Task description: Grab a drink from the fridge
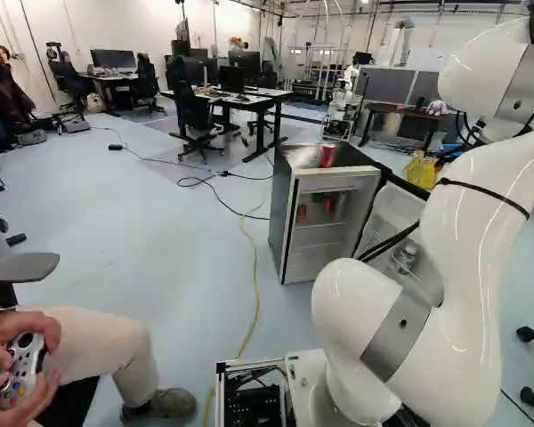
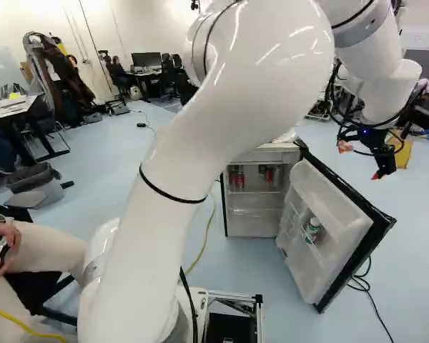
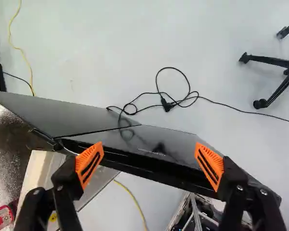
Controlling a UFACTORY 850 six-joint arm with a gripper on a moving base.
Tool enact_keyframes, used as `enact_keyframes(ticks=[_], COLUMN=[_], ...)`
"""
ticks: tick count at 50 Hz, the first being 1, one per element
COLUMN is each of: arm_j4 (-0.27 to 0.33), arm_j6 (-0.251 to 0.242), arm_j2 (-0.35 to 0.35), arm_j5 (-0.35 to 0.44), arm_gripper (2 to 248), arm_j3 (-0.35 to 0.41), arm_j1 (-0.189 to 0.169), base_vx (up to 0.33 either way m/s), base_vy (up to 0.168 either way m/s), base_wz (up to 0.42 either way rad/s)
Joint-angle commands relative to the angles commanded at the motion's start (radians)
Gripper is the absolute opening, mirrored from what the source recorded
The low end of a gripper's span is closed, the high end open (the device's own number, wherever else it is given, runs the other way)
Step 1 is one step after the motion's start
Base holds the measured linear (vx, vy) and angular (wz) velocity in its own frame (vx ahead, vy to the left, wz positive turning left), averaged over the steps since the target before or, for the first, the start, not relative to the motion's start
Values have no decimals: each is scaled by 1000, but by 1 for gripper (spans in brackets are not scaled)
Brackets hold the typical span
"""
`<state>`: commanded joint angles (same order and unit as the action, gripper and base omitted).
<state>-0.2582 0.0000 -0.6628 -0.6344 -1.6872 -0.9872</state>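
Note:
In the right base view my gripper (image 2: 360,161) hangs above and beyond the open door (image 2: 336,229) of the small fridge (image 2: 254,223). Its two orange-padded fingers stand wide apart in the wrist view, and the gripper (image 3: 150,165) has nothing between them; the door's dark outer face (image 3: 156,144) lies below and ahead. Red cans (image 2: 237,179) stand on the fridge's upper shelf, with more cans (image 2: 268,175) beside them. A bottle (image 2: 312,229) sits in the door rack. Another red can (image 1: 327,155) is on the fridge top, beside a silvery thing (image 1: 304,156).
A black cable (image 3: 166,105) lies looped on the floor by the door, and a yellow cable (image 1: 253,285) runs left of the fridge. A person's leg (image 1: 98,342) is close by the base's left. Chair feet (image 3: 274,62) stand beyond the door. Another robot (image 1: 343,107) is farther back.

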Motion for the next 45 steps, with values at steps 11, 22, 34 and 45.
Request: enact_keyframes(ticks=[11, 22, 34, 45], arm_j4=[0, 0, 0, 0], arm_j6=[0, 0, 0, 0], arm_j2=[-70, -127, -160, -180], arm_j5=[-33, -66, -102, -135], arm_gripper=[247, 247, 247, 247], arm_j3=[-72, -125, -141, -148], arm_j1=[-7, -12, -13, -13], base_vx=[0, 0, 0, 0], base_vy=[0, 0, 0, 0], base_wz=[0, 0, 0, 0])
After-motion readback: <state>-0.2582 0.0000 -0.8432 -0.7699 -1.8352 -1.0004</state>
